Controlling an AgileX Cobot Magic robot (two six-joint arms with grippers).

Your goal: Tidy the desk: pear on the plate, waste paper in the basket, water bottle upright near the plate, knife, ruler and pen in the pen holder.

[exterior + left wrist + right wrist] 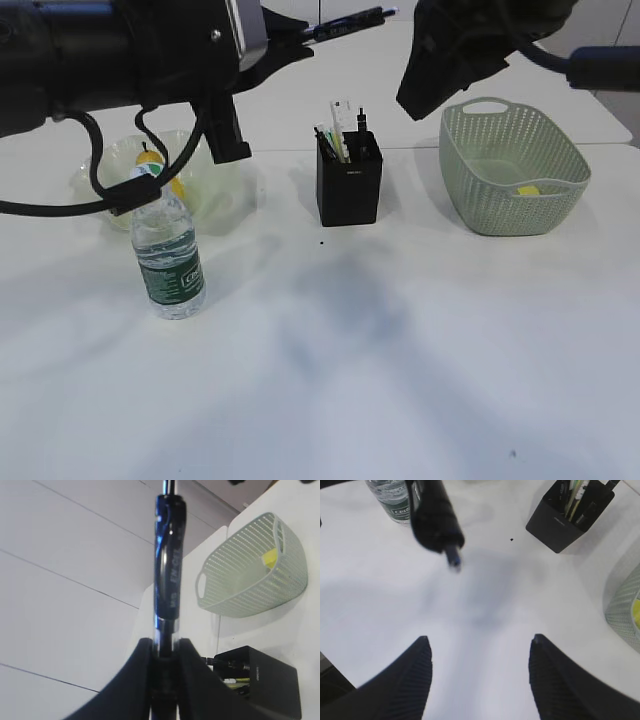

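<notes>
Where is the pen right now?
The pen is clamped in the left gripper, held in the air at the upper middle of the exterior view, above the pen holder.

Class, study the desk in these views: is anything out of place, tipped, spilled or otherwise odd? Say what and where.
Only the pen is out of place: the left gripper holds it in the air, not in the pen holder. The water bottle stands upright, the waste paper lies in the basket, and nothing looks spilled.

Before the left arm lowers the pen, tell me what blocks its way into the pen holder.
Nothing visible blocks it. The left gripper holds the pen in the air; the pen holder already holds upright items, with room beside them.
</notes>
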